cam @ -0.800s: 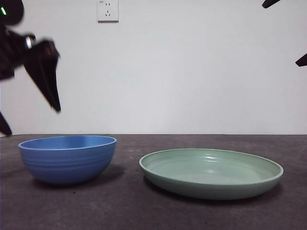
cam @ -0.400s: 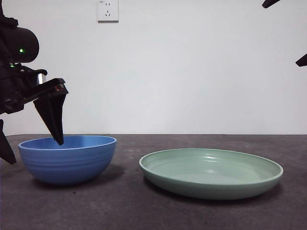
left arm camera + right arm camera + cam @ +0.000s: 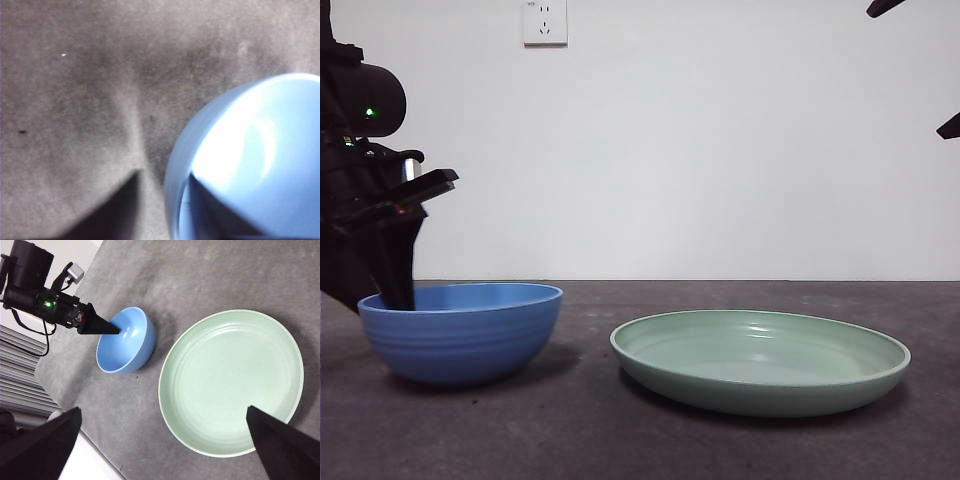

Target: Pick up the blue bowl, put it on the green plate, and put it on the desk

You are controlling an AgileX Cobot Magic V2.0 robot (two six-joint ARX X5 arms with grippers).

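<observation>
The blue bowl stands on the desk at the left, upright. The green plate lies to its right, apart from it and empty. My left gripper is down at the bowl's left rim. In the left wrist view my left gripper is nearly closed and straddles the rim, with one jaw inside the bowl and one outside. My right gripper is open and empty, high above the plate. That view also shows the bowl with the left gripper at its rim.
A white wall with a socket stands behind the desk. Black tips of the right arm show at the top right corner. The desk's edge and a slatted surface lie beyond the bowl in the right wrist view.
My left gripper has come down from above onto the bowl's left rim. The bowl, the plate and the right arm have not moved.
</observation>
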